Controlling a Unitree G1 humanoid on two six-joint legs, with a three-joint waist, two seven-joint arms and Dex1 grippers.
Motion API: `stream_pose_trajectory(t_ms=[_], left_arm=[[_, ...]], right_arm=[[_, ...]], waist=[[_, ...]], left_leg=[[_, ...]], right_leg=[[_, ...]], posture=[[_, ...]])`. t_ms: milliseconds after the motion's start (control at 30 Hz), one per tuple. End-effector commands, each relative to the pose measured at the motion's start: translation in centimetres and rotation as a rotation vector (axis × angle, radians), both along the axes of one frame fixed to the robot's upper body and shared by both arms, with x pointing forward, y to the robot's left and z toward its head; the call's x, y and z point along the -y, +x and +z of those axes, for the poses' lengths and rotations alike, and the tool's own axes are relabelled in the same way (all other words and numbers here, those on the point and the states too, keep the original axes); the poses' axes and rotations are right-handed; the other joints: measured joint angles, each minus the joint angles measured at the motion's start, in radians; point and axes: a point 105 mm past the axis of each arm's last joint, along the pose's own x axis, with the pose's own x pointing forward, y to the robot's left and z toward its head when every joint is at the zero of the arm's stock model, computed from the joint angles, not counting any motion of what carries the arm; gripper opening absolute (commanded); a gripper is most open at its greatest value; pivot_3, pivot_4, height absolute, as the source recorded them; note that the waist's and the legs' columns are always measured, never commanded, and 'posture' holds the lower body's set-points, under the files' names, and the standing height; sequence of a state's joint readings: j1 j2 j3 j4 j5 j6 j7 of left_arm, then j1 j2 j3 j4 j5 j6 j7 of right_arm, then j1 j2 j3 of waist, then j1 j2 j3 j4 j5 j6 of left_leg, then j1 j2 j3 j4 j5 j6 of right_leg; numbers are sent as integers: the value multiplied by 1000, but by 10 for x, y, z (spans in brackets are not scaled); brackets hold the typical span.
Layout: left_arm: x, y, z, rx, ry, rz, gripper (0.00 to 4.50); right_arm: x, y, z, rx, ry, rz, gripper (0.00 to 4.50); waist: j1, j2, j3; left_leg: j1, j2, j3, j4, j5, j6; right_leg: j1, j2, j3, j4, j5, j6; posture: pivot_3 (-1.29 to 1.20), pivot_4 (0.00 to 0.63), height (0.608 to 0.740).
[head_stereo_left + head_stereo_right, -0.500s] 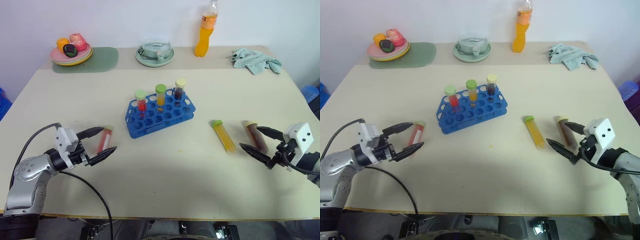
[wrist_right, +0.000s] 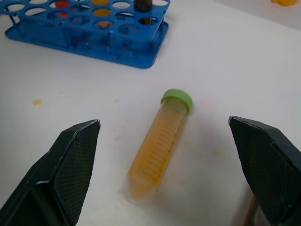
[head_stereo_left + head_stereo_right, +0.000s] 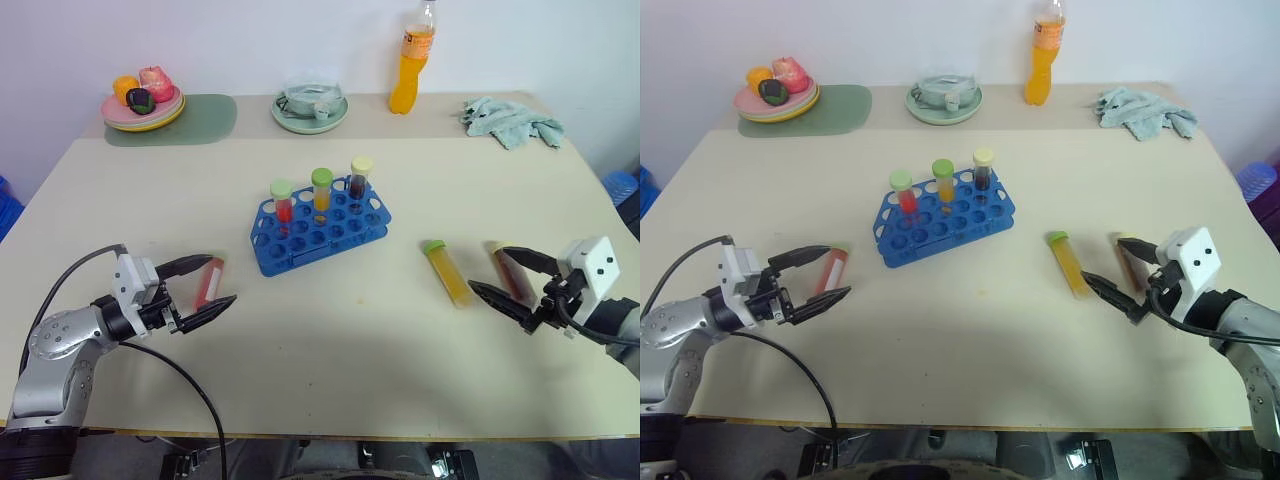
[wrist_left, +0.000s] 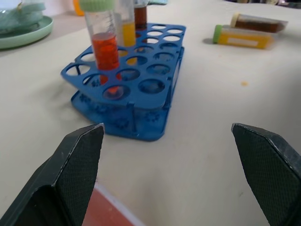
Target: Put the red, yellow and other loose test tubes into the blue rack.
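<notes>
While both hands gape, left hand [image 3: 207, 288] half-hides red tube [image 3: 210, 280].

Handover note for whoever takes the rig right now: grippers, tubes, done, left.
Left gripper: open, hovering above the red tube lying on the table, not closed on it.
Right gripper: open, hovering above the brown tube lying flat; yellow tube lies beside it.
Blue rack: mid-table, three tubes standing in its back row.
Done: those three racked.
Left: red, yellow and brown tubes to grasp and rack.
</notes>
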State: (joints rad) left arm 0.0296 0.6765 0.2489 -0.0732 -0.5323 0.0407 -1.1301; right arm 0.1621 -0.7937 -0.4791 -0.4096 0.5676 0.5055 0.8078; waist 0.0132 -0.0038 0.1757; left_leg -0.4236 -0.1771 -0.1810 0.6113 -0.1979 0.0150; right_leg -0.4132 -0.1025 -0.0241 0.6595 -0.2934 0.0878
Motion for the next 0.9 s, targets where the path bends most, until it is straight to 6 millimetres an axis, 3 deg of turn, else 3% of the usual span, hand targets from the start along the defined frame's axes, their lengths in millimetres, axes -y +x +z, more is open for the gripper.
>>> stream_pose_trajectory(t_ms=[33,233,367,500,900], left_arm=[[2,-2,7,26,12,-36,4421],[10,-2,11,59,-16,-108,4421],[24,-6,14,55,-5,-210,4421],[38,-9,26,75,-13,-310,4421],[56,-10,42,110,-67,-339,4421]], right_arm=[[-6,4,17,67,11,3,4500],[4,14,19,86,1,-93,4500],[28,21,10,-20,-72,-289,4500],[42,27,6,-118,-174,-348,4500],[74,53,4,-488,-101,-432,4500]], waist=[[0,0,0],[4,0,0],[2,0,0],[1,1,0],[-1,2,1]], left_leg=[[0,0,0,0,0,0],[0,0,0,0,0,1],[0,0,0,1,1,2],[0,0,0,1,1,2],[-1,0,3,1,1,3]], right_leg=[[0,0,0,0,0,0],[0,0,0,0,0,0],[0,0,0,0,0,0],[0,0,0,0,0,0],[0,0,0,-1,1,0]], posture=[[0,150,740],[0,150,740],[0,150,740],[0,150,740],[0,150,740]])
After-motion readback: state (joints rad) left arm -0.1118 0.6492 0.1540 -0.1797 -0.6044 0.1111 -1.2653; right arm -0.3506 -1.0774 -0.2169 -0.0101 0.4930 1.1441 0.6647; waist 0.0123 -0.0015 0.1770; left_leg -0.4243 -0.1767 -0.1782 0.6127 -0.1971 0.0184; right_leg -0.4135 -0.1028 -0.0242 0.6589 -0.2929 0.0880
